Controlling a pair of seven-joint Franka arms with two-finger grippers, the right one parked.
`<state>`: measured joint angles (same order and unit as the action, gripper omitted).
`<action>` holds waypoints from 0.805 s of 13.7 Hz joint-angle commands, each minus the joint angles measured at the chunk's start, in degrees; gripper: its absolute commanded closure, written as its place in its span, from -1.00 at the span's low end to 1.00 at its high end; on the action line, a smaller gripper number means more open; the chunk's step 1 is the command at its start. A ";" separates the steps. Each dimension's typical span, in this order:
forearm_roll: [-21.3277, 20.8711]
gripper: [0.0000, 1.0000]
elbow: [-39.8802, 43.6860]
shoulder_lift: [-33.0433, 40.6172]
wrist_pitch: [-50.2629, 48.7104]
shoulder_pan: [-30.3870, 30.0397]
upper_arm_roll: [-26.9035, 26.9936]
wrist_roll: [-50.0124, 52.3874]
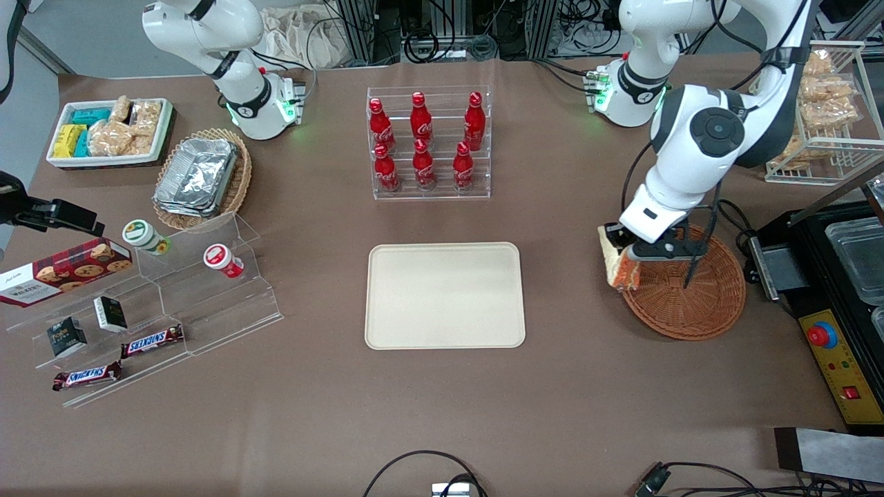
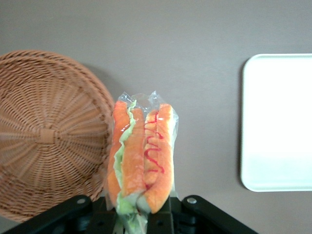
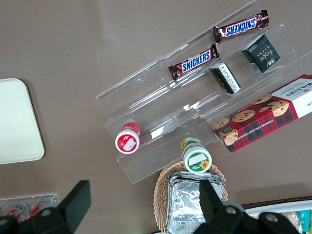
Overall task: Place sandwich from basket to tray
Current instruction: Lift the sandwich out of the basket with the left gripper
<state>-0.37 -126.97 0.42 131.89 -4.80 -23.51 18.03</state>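
Observation:
My left gripper is shut on the sandwich, a wrapped wedge with orange and green filling, held in the air above the rim of the basket on the side toward the tray. The wrist view shows the sandwich pinched at its end between the black fingers, hanging over bare table between the reddish-brown wicker basket and the cream tray. The basket holds nothing else. The tray lies flat and bare at mid-table.
A clear rack of red cola bottles stands farther from the front camera than the tray. A black machine with a red button sits beside the basket at the working arm's end. Clear snack steps and a foil-tray basket lie toward the parked arm's end.

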 commanded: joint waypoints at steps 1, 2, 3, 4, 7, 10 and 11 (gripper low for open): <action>0.54 0.98 3.65 -2.34 -0.75 -0.30 -3.20 1.65; 0.54 0.98 4.79 -3.40 -0.75 -0.38 -4.86 3.49; 0.46 0.98 5.76 -4.19 -0.75 -0.38 -6.19 5.51; 0.28 0.98 7.16 -5.42 -0.84 -0.30 -7.16 6.83; -0.86 0.98 10.50 -9.29 -0.75 1.63 -8.92 10.70; -1.91 0.97 12.53 -11.84 -0.75 4.27 -8.92 12.29; -3.75 0.97 13.58 -13.15 -0.75 4.80 -8.92 13.86</action>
<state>-1.22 -116.73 -9.73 131.89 -1.20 -32.37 28.77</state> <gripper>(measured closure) 0.841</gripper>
